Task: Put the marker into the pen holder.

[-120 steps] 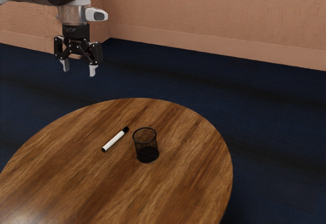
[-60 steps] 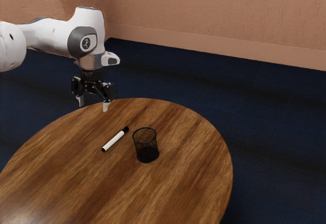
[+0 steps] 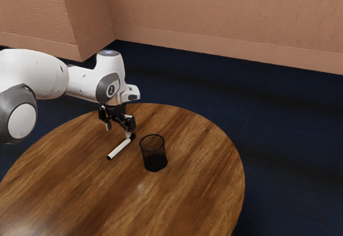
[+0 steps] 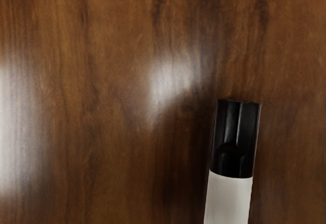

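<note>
My gripper (image 3: 118,132) is open, low over the table near the marker's black-capped end, its fingertips apart. One fingertip overlaps that end in the exterior view; whether they touch I cannot tell. The white marker (image 3: 118,149) lies on the wood, slanting from its cap toward the exterior view's lower left. In the wrist view, the marker (image 4: 228,198) shows its black cap and part of its white barrel close under my hand. The black mesh pen holder (image 3: 154,153) stands upright beside the marker, toward the exterior view's right, with nothing seen inside.
The round wooden table (image 3: 198,193) carries both things. Its curved edge borders the dark blue floor (image 3: 284,139). A pinkish wall (image 3: 230,16) rises behind. My arm reaches in from the exterior view's left.
My hand has come down and toward the exterior view's right, from beyond the table's edge to just above the marker's cap end. The marker and pen holder have not moved.
</note>
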Robot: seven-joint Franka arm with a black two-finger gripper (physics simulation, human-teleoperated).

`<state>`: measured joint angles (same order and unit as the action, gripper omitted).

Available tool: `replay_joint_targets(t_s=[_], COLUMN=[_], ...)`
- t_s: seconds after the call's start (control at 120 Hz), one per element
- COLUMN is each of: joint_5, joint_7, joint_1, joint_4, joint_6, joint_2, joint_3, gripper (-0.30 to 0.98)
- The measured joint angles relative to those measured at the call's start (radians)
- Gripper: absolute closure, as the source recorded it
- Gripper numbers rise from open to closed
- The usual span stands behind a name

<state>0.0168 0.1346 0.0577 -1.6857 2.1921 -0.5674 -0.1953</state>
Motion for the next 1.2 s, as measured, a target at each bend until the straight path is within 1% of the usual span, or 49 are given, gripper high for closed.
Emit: replay_joint_targets(t_s=[0.175,0.358,0.592,0.725,1.092,1.2], joint_5=[0.023,0.029,0.031,0.031,0.031,0.031], joint_7=[0.054,0.096,0.134,0.149,0.178,0.184], joint_1=[0.001,0.003,0.003,0.004,0.004,0.005], joint_4=[0.051,0.045,0.033,0.026,0.026,0.026], joint_6=[0.01,0.001,0.0,0.001,0.003,0.003], joint_2=[-0.062,-0.045,-0.057,-0.054,-0.055,-0.055], joint_3=[0.001,0.001,0.007,0.008,0.017,0.017], gripper=[0.0,0.0,0.02,0.08,0.37,0.44])
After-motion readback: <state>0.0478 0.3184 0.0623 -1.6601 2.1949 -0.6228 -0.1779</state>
